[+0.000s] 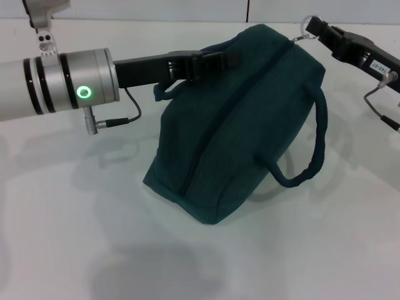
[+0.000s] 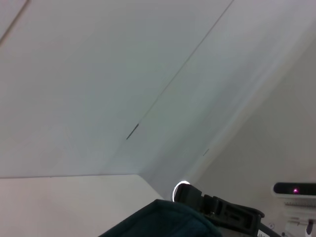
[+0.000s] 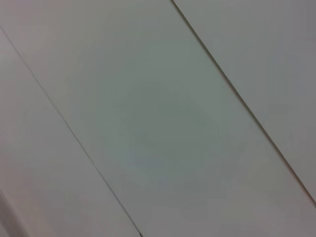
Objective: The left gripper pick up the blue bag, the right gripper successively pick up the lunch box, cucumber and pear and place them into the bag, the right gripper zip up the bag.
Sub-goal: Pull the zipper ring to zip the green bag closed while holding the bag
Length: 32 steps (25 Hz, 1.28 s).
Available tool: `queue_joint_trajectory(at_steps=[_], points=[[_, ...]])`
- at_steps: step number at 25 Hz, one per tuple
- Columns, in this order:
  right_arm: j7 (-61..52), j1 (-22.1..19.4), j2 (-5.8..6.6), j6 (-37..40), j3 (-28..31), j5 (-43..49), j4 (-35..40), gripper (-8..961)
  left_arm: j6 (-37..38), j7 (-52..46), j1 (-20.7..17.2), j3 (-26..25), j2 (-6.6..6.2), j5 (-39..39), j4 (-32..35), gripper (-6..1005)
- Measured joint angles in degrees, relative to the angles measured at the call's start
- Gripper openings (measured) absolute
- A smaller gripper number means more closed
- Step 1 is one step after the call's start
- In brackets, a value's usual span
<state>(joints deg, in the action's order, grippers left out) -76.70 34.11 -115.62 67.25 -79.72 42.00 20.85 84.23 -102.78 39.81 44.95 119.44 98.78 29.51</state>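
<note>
The blue bag (image 1: 244, 125) stands on the white table (image 1: 75, 219), lifted and tilted at its far end. Its zip line runs closed along the top. My left gripper (image 1: 215, 61) is shut on the bag's upper left edge, next to one carrying strap (image 1: 165, 90). My right gripper (image 1: 317, 28) is at the bag's far top corner, shut on the zip pull with its metal ring (image 1: 305, 26). The left wrist view shows the bag's top (image 2: 163, 219), the ring (image 2: 180, 189) and the right gripper (image 2: 227, 213). The lunch box, cucumber and pear are not in view.
The second strap (image 1: 315, 147) hangs in a loop off the bag's right side. A cable (image 1: 128, 115) hangs under my left wrist. The right wrist view shows only pale wall panels (image 3: 158, 128).
</note>
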Motion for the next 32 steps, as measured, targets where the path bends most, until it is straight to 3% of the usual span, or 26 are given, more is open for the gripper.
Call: queue_joint_trajectory(at_steps=[2, 21, 32], points=[[-0.2, -0.2, 0.05, 0.6, 0.0, 0.0, 0.0, 100, 0.6, 0.1, 0.0, 0.0, 0.0, -0.1, 0.0, 67], [-0.8, -1.8, 0.17, 4.1, 0.2, -2.2, -1.5, 106, 9.7, 3.8, -0.7, 0.0, 0.0, -0.9, 0.5, 59], [-0.8, -1.9, 0.2, 3.7, 0.2, -2.2, -2.4, 110, 14.0, 6.5, -2.4, -0.2, -0.28, -5.3, 0.6, 61]])
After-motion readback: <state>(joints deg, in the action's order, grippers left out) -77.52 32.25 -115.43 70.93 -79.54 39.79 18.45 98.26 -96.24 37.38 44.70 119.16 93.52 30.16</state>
